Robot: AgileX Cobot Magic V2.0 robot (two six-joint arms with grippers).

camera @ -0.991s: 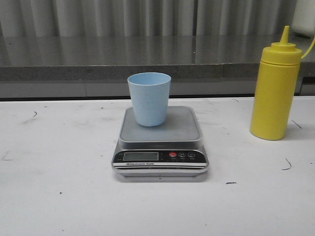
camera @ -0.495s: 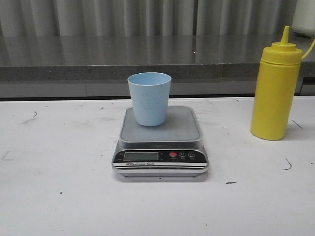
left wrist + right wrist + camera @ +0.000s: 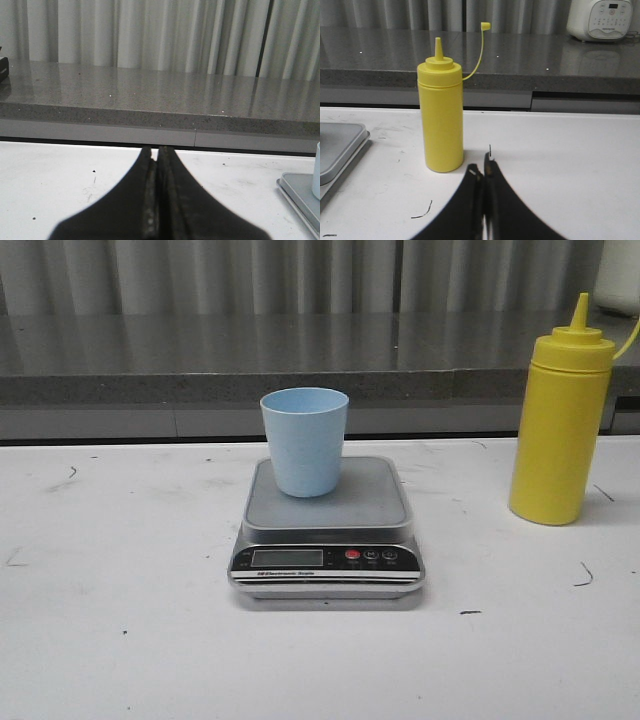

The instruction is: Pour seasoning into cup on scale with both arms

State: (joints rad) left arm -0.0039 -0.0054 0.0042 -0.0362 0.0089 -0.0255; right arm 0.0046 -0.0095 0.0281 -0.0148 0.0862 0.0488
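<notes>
The light blue cup (image 3: 304,440) stands upright on the grey platform of the silver scale (image 3: 326,525) at the table's middle. The yellow seasoning bottle (image 3: 559,420) stands upright at the right, its cap hanging off on the strap. In the right wrist view the bottle (image 3: 440,112) is just ahead and to one side of my right gripper (image 3: 482,169), which is shut and empty. My left gripper (image 3: 156,151) is shut and empty over bare table; the scale's corner (image 3: 297,190) and the cup's edge (image 3: 316,170) show at that view's edge. Neither arm shows in the front view.
A grey stone counter (image 3: 300,360) runs along the back behind the white table (image 3: 120,620), with curtains behind it. A white rice cooker (image 3: 600,19) sits on the counter at the far right. Small black marks dot the tabletop.
</notes>
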